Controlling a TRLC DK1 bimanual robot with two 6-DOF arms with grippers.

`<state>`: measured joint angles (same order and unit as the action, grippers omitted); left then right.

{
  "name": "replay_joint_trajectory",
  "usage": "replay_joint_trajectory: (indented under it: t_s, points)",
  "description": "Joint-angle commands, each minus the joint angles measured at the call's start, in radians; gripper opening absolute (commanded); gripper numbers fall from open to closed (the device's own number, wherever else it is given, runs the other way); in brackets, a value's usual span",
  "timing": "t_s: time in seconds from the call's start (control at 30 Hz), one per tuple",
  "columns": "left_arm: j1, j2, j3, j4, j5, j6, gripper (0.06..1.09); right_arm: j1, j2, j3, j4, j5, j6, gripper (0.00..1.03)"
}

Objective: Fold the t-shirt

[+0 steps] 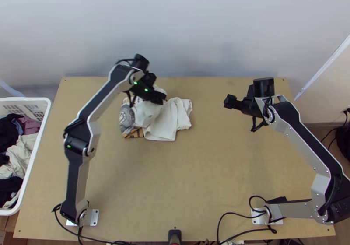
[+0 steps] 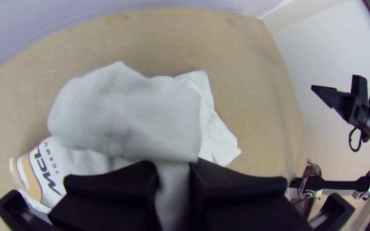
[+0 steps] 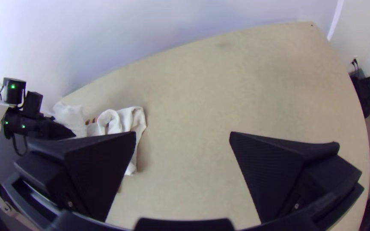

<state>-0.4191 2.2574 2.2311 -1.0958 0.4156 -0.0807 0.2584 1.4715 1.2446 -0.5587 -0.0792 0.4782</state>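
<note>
- My left gripper (image 1: 160,98) pinches the white t-shirt (image 2: 125,115), bunched, between its 2 black fingers (image 2: 236,188).
- I see a printed part (image 2: 46,169) beside them, over the table (image 2: 245,55).
- My right gripper (image 1: 229,102) is well apart.

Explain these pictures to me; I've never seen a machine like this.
The machine is a pair of robot arms, a left arm and a right arm, mounted at a wooden table. One picture looks steeply down from above the near edge; the other two come from cameras on each arm's wrist, so their edges look bent. On the table lies a white shirt with some print, bunched up rather than flat. The left tool pinches a part of it between two black fingers. The right tool is open and holds nothing. Beside the table stands a white basket of clothes.
</note>
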Motion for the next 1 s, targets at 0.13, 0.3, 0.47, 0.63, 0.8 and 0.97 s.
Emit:
replay_joint_trajectory:
  t_s: [0.13,0.3,0.47,0.63,0.8,0.97]
  points:
    - [-0.098,0.083,0.035,0.059,-0.07,-0.027,0.11,-0.015,-0.004,0.027,0.002,-0.005,0.01,0.99]
    - [-0.152,0.093,0.036,0.166,-0.086,-0.062,1.05,-0.022,-0.014,0.013,-0.001,-0.005,0.011,0.99]
    - [-0.168,0.053,0.036,0.3,-0.083,-0.145,1.05,-0.015,-0.017,-0.019,0.003,-0.005,0.014,0.99]
    - [-0.161,-0.041,0.028,0.312,-0.083,-0.159,1.05,-0.008,-0.004,-0.039,0.016,-0.007,0.016,0.99]
    - [-0.098,-0.131,0.015,0.298,-0.083,-0.159,1.05,0.036,0.053,-0.022,0.029,-0.007,0.017,0.99]
    - [0.002,-0.222,0.007,0.243,-0.09,-0.139,1.05,0.127,0.144,0.075,0.019,-0.005,0.02,0.99]
